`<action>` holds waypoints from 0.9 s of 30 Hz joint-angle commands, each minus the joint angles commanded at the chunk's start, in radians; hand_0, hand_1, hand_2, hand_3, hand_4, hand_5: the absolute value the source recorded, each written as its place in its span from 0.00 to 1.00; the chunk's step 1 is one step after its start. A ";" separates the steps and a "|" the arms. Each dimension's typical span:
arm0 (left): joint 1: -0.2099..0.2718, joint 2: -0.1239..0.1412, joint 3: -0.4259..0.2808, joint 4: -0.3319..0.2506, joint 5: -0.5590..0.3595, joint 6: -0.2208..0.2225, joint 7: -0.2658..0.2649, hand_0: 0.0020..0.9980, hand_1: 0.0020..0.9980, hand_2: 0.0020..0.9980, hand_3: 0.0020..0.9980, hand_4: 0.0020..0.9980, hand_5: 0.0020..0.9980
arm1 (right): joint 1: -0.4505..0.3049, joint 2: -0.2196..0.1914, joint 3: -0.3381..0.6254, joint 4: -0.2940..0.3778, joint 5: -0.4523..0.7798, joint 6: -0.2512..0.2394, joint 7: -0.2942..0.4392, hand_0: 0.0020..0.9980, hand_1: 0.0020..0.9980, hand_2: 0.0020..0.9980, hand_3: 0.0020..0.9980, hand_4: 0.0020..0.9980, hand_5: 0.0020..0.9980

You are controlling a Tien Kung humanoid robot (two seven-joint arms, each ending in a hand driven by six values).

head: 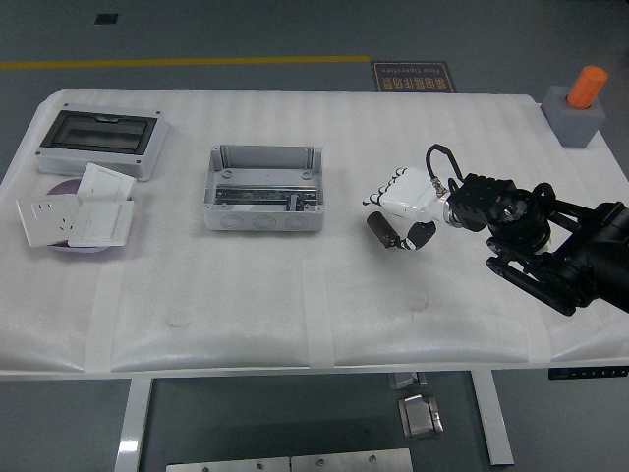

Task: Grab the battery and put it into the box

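The right robot hand (405, 209) is seen low over the white desk (295, 295), its white fingers (385, 191) still open beside the dark battery (381, 229). The battery lies on the desk, well right of the open grey box (262, 189).

White table (295, 324) covered in ribbed foam sheeting, with seams running front to back. Table legs (133, 423) were white metal. Floor (246, 29) was grey-green, smooth, evenly lit. A yellow line (187, 62) crossed it beyond the far edge; a dark sign (414, 76) lay there too. Metal plates (290, 460) sat under the table.
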 joint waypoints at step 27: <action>-0.008 0.002 0.012 -0.002 -0.008 0.005 -0.009 0.59 0.62 0.49 0.61 0.52 0.46 | -0.020 0.008 0.002 0.004 0.031 -0.026 -0.009 0.84 0.74 0.78 0.79 0.66 0.29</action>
